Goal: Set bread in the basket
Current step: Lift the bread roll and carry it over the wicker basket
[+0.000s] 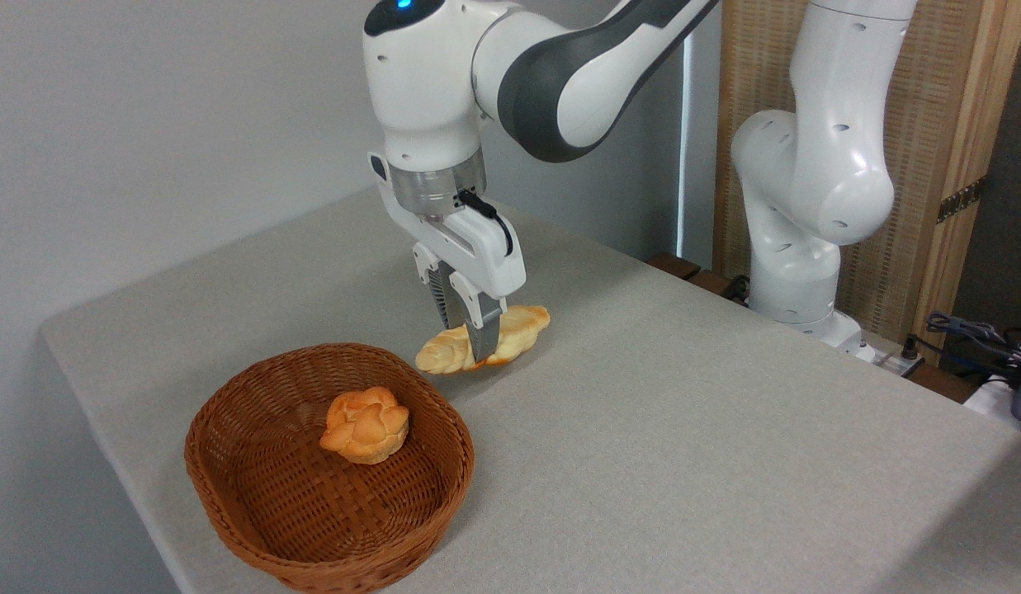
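Pick-up done, placing left: the gripper (470, 337) is clamped across the middle of the long golden-yellow leaf-shaped bread (483, 339), held clear of the grey tabletop (683, 429), with the oval brown wicker basket (229, 503) below-left of it, not yet reached.

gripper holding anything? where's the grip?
Yes: the gripper is shut on the bread, across its middle, both pointed ends sticking out free. It hangs clear of the table.
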